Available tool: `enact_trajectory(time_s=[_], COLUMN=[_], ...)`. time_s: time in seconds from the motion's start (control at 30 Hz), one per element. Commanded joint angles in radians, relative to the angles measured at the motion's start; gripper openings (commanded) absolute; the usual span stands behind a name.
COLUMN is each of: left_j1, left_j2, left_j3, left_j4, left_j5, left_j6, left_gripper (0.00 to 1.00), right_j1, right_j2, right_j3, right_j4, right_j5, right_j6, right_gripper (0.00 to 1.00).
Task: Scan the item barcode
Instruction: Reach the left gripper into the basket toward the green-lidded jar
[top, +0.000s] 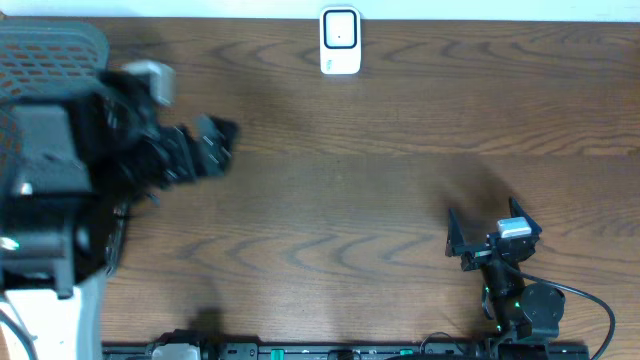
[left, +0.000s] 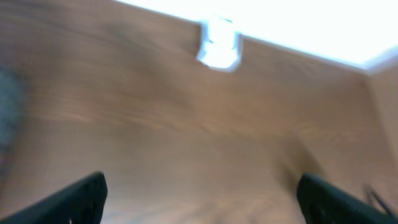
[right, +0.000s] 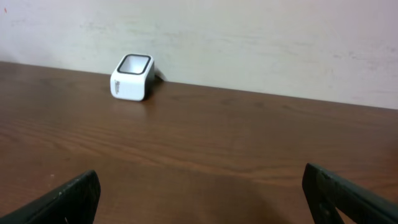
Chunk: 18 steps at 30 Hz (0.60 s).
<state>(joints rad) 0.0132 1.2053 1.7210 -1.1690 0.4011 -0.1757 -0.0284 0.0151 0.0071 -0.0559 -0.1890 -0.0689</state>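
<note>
My desk (top: 380, 200) is dark brown wood with wavy grain. A pale wall (right: 261, 43) rises behind its far edge. A grey-rimmed mesh basket (top: 60, 35) sits at my far left.

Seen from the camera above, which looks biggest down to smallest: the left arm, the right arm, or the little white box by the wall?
1. left arm, though it rises nearer the camera, which inflates it
2. right arm
3. white box

Overhead: bright, even light, crisp grain on worktop (top: 380, 180), faint soft shadows. Left arm (top: 60, 170), left of white scanner (top: 340, 41), looms out of focus. Left wrist cam: heavy motion blur, scanner smeared, strip behind it blown out w/ glare. Right wrist cam: sharp, dimmer, small shadow just right of scanner.
</note>
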Motion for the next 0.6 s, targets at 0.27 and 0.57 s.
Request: enact_trajectory(time_s=[0.27, 0.57], left_j1=[0.523, 0.777], left_j2=[0.23, 0.338], left_j3=[0.278, 0.256], left_j4=[-0.203, -0.304], left_j5=[-0.237, -0.238], left_j6=[-0.233, -0.107], left_gripper=[0.98, 0.98], right_j1=[0.01, 0.01], right_j2=[-0.001, -0.001], right_j3=[-0.002, -0.002], right_j4=[-0.004, -0.004], right_j5=[0.0, 0.0], right_j6=[0.012, 0.012], right_gripper=[0.99, 0.99])
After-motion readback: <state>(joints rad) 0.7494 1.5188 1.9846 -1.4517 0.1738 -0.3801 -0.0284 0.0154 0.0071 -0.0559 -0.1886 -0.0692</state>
